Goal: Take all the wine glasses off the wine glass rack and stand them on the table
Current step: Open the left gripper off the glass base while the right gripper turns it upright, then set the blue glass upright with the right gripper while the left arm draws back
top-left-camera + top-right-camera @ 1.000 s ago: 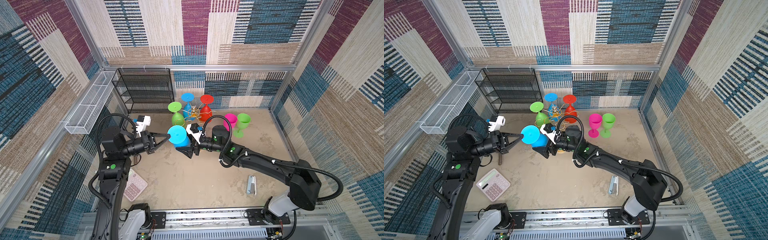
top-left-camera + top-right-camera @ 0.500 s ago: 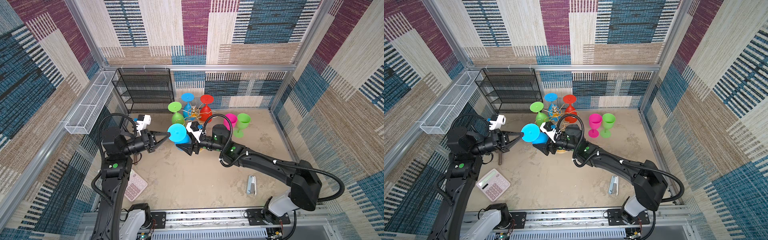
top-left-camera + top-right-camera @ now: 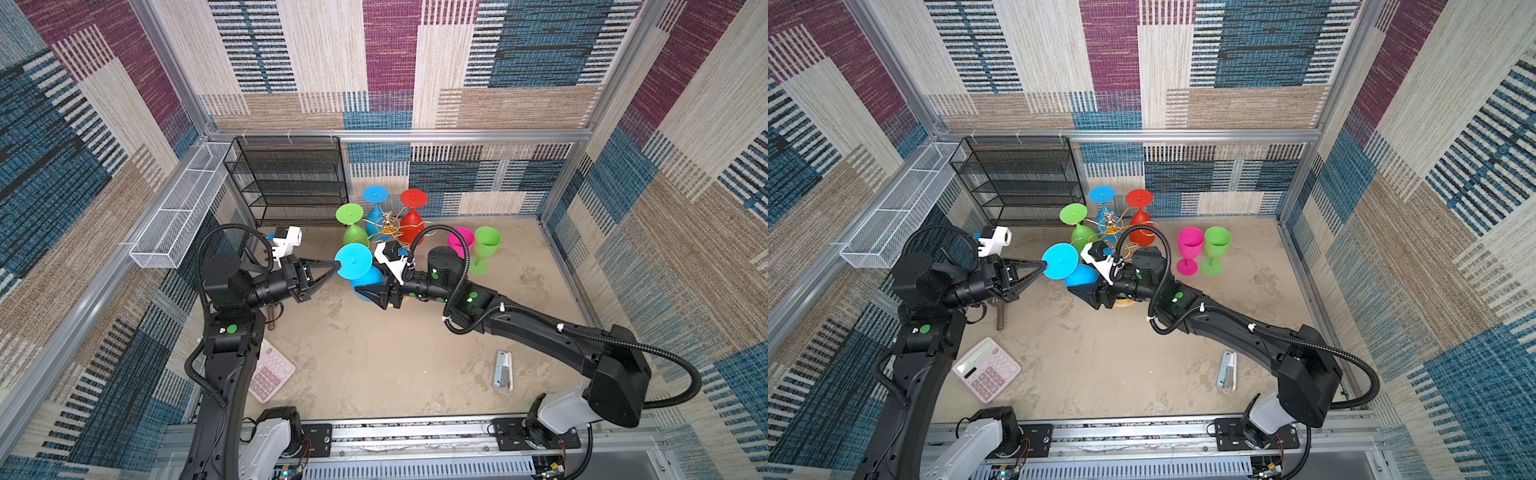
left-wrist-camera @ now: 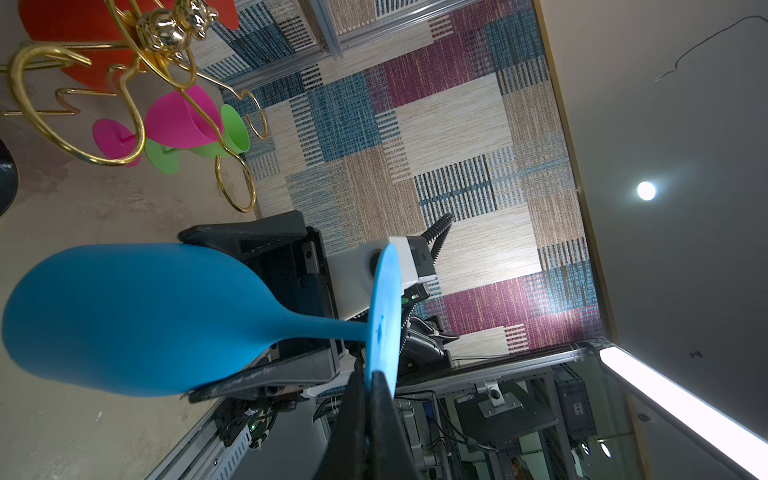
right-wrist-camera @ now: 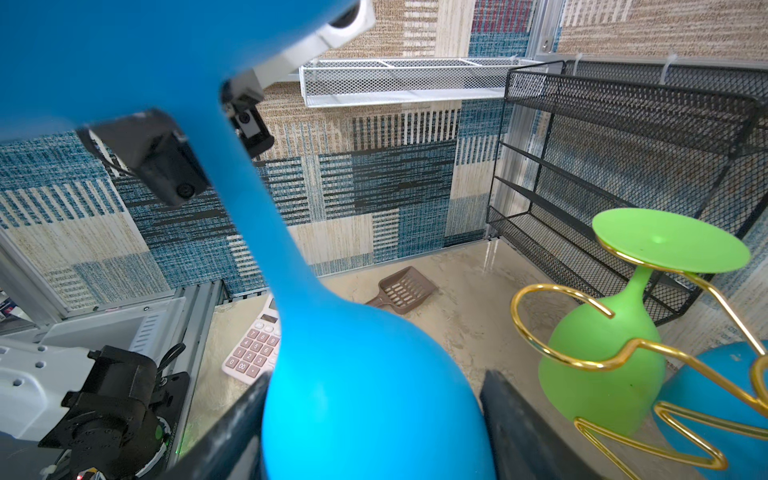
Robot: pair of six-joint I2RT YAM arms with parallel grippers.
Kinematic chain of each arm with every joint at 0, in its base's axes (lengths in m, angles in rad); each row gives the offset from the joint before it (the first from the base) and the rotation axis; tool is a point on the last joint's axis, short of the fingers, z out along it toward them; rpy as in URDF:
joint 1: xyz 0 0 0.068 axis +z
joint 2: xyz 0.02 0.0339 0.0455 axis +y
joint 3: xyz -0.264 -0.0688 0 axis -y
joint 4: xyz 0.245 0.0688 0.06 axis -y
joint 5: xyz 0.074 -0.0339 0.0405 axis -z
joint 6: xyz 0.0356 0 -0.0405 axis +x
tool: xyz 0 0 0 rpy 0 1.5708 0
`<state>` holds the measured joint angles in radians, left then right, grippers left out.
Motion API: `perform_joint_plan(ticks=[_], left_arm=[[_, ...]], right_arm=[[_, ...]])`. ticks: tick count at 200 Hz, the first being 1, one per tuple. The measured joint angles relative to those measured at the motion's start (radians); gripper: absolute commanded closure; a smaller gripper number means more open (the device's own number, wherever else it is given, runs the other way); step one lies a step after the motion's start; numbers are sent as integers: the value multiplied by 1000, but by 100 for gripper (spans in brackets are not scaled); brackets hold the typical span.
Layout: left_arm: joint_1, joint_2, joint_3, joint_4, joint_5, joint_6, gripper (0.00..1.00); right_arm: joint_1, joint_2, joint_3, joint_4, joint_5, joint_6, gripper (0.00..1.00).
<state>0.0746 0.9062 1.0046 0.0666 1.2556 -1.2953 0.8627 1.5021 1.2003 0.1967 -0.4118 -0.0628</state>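
Observation:
A blue wine glass (image 3: 354, 261) (image 3: 1060, 261) hangs upside down in the air, off the rack and in front of it. My left gripper (image 3: 336, 264) (image 4: 370, 374) is shut on the rim of its round foot. My right gripper (image 3: 369, 287) (image 5: 374, 374) holds the bowl (image 5: 365, 407) from the other side, a finger against each flank. Behind it stands the gold wire wine glass rack (image 3: 386, 226) (image 3: 1111, 226) (image 4: 162, 33). A green glass (image 3: 353, 232) (image 5: 602, 365), a darker blue glass (image 3: 374, 208) and a red glass (image 3: 411, 224) hang on it upside down.
A pink glass (image 3: 460, 239) and a green glass (image 3: 486, 245) stand upright right of the rack. A black mesh shelf unit (image 3: 291, 178) and a white wire basket (image 3: 183, 212) are at the back left. A calculator (image 3: 270, 370), a brown scoop (image 5: 403, 289) and a grey stapler (image 3: 503, 370) lie on the floor.
The right gripper's jaws have closed in around the blue bowl. The glass and both grippers have hardly moved. The left gripper still pinches the foot.

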Motion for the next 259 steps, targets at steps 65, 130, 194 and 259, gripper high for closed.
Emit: perform_joint_plan(ticks=[65, 130, 194, 259], left_arm=[[2, -22, 32, -56, -56, 141, 58], [1, -79, -16, -88, -296, 416, 59], [-12, -125, -136, 170, -444, 789, 65], [-17, -273, -352, 227, -589, 908, 63]], right_arm=[[0, -60, 122, -241, 69, 51, 36], [0, -94, 251, -560, 178, 71, 38], [0, -76, 325, -731, 187, 99, 44], [0, -75, 153, -735, 217, 151, 30]])
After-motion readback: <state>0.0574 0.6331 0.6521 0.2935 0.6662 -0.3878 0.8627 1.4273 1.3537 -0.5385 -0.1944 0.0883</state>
